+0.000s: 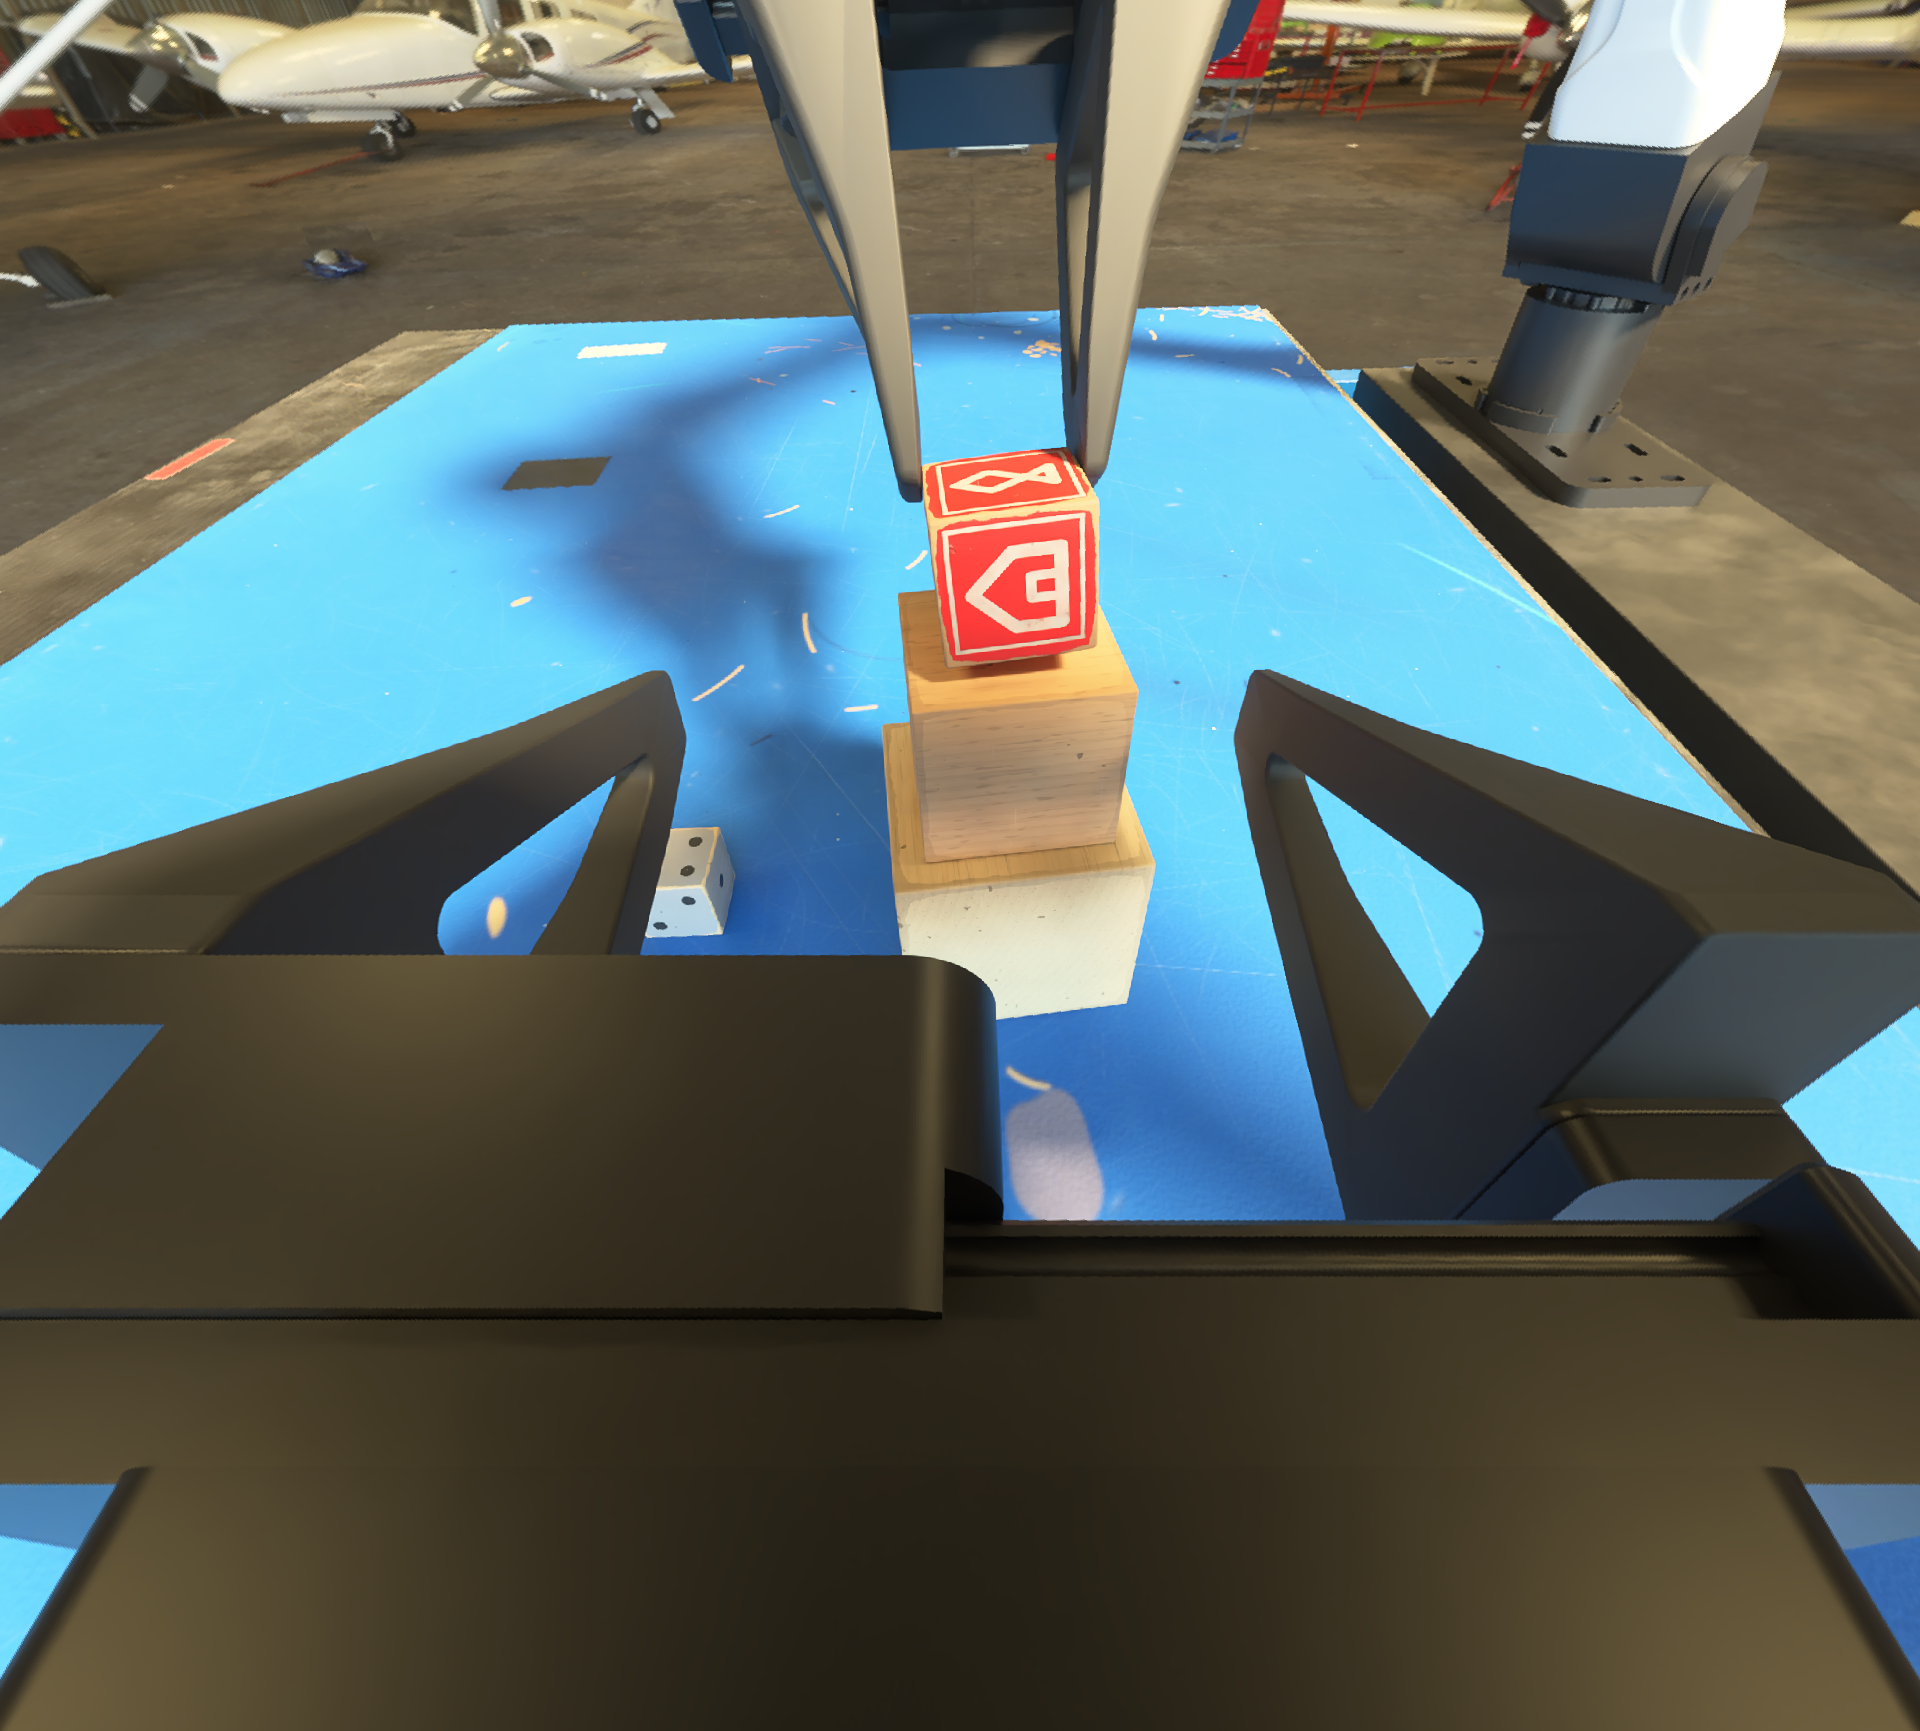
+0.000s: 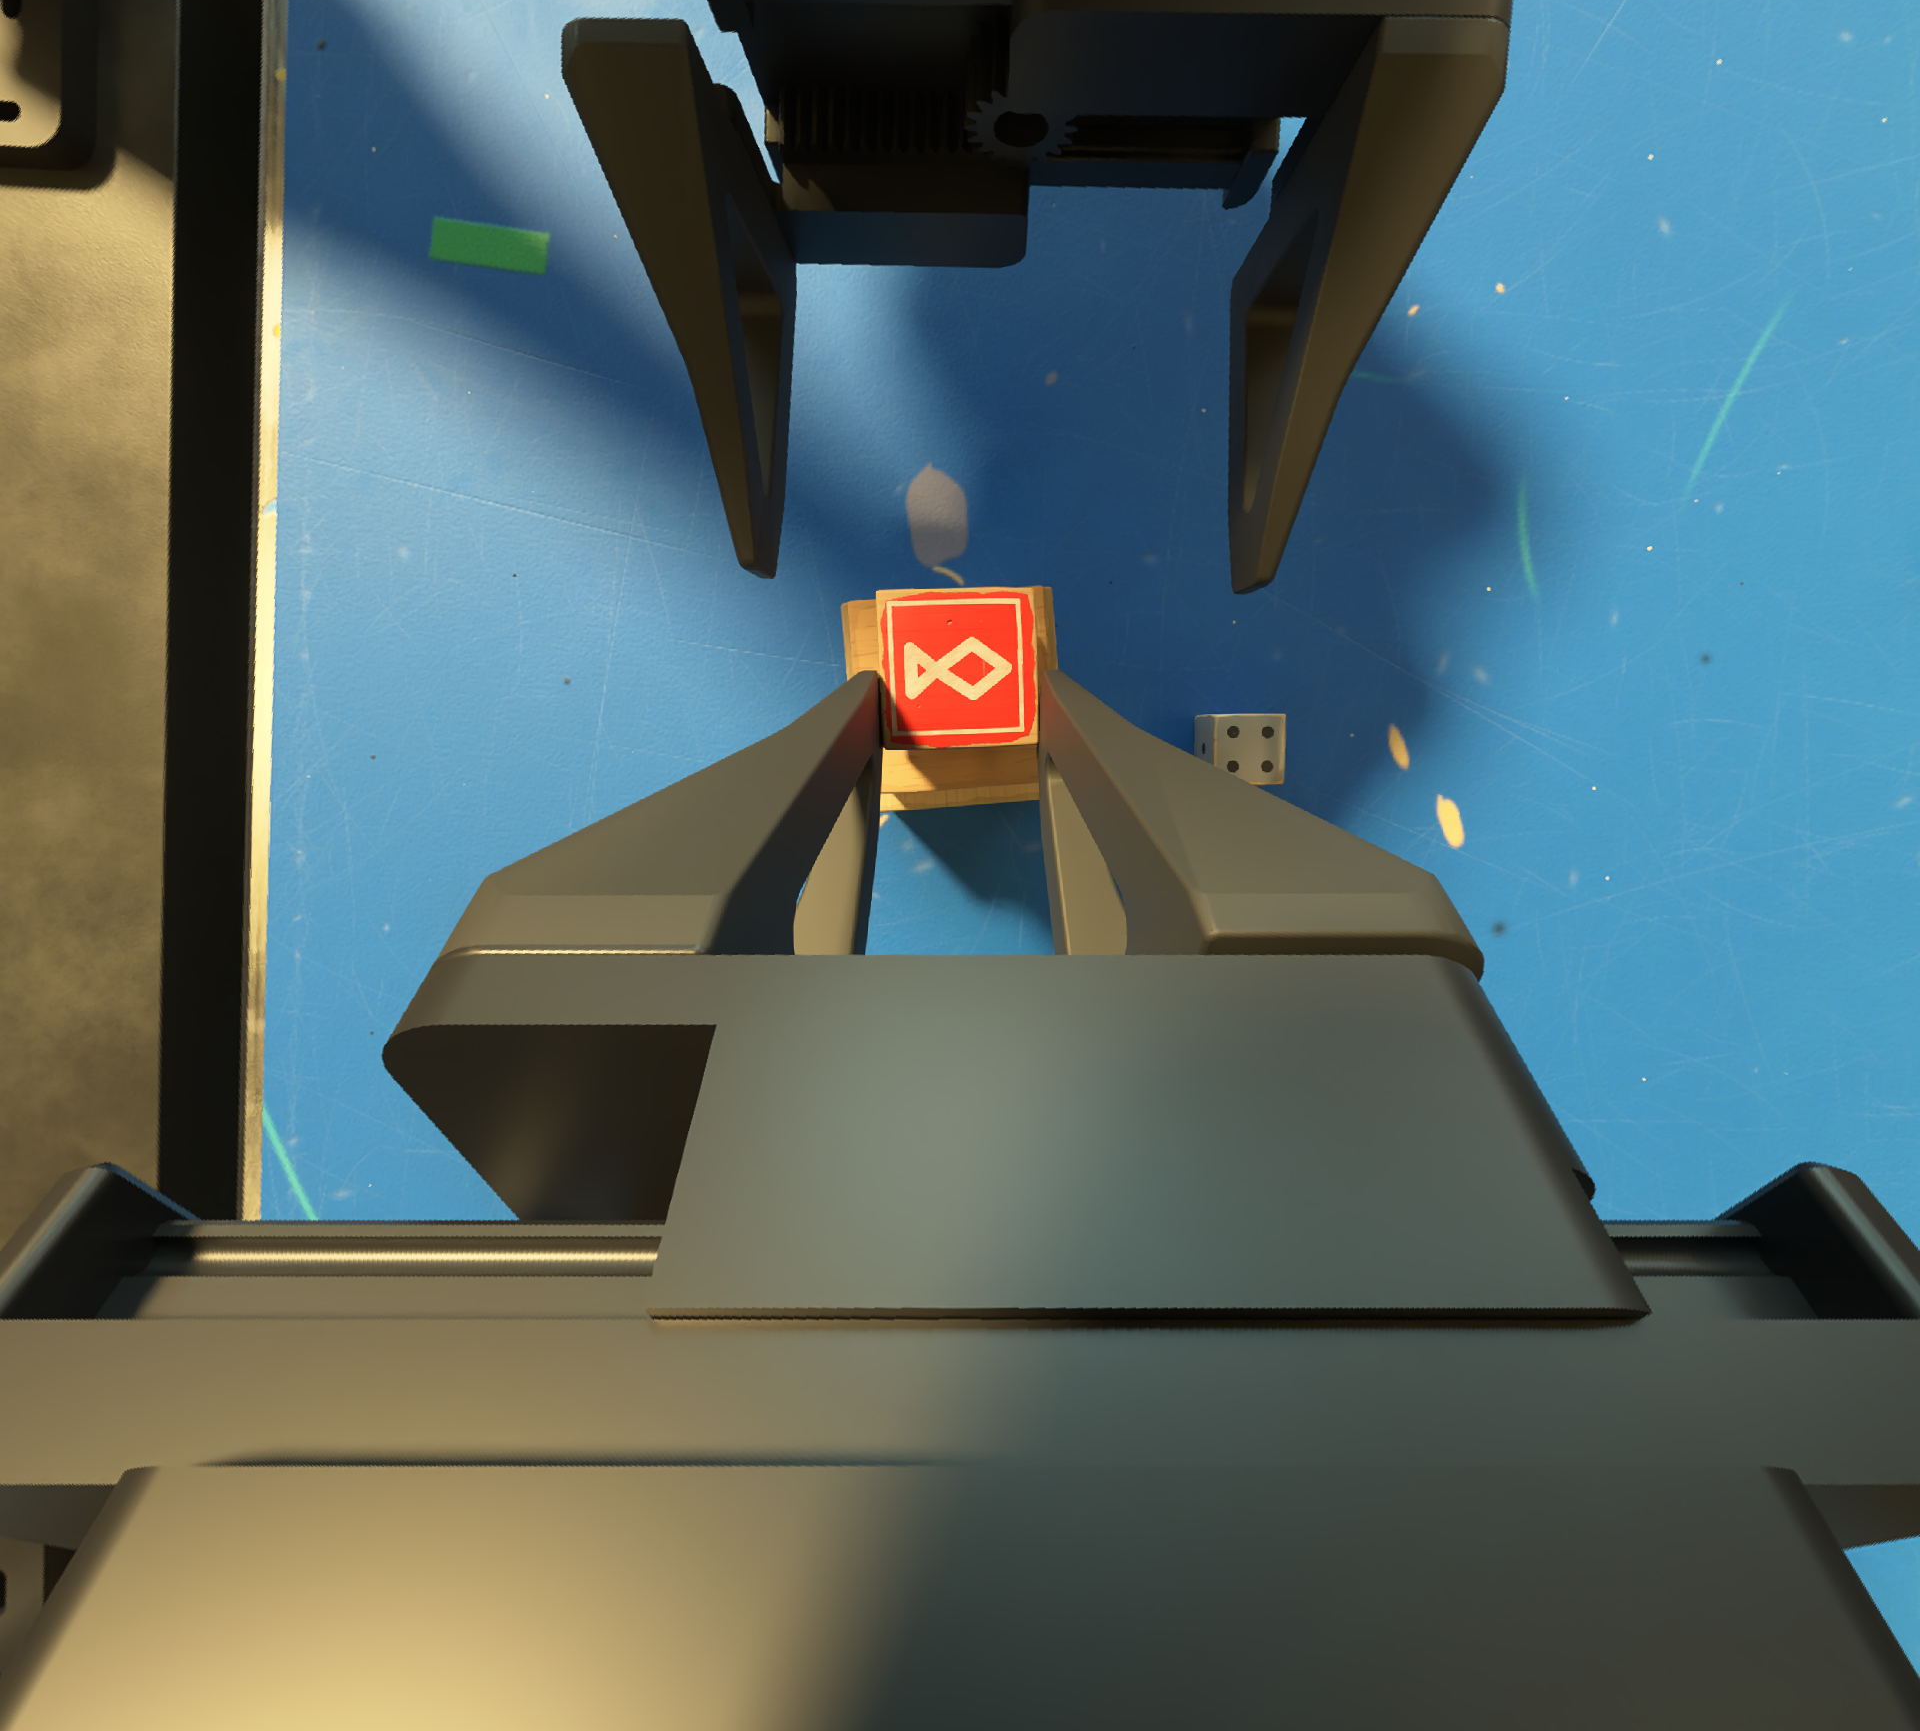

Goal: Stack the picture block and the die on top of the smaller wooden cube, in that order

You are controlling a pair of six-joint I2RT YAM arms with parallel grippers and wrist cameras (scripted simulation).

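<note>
The red picture block [image 1: 1013, 585] sits slightly tilted on top of the smaller wooden cube [image 1: 1023, 767], touching it or just above it. That cube stands on a larger, paler wooden cube [image 1: 1023, 943]. My right gripper [image 1: 1003, 481] comes down from above and is shut on the picture block [image 2: 956, 668]; in the right wrist view the right gripper [image 2: 958, 689] clamps the block's sides. My left gripper [image 1: 961, 684] is open and empty, low in front of the stack, and also shows in the right wrist view [image 2: 1005, 578]. The white die [image 1: 691, 886] lies on the mat beside my left gripper's left finger [image 2: 1242, 746].
The stack stands mid-way across a blue mat [image 1: 312, 642]. The right arm's base [image 1: 1558, 424] is bolted at the far right, beyond the mat's edge. A dark table border [image 2: 208, 538] runs along one side. A green tape mark [image 2: 488, 245] lies on the mat.
</note>
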